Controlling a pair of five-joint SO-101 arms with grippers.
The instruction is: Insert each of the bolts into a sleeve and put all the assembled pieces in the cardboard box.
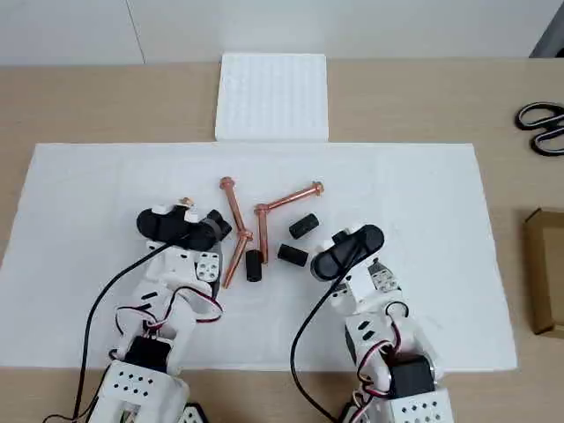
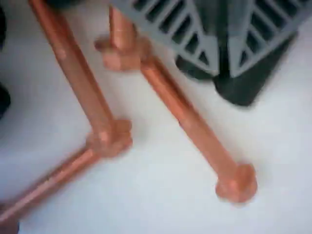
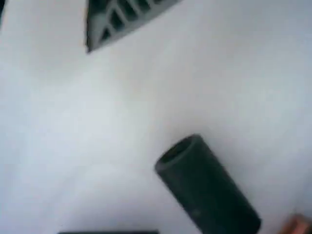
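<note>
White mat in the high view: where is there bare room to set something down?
Free: the mat left of the left arm and right of the right arm. Crowded: the middle, bolts and sleeves between the arms.

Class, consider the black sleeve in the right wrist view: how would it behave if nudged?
The black sleeve is a round tube lying on its side, so it would probably roll. It looks rigid and smooth, so possibly slippery.
</note>
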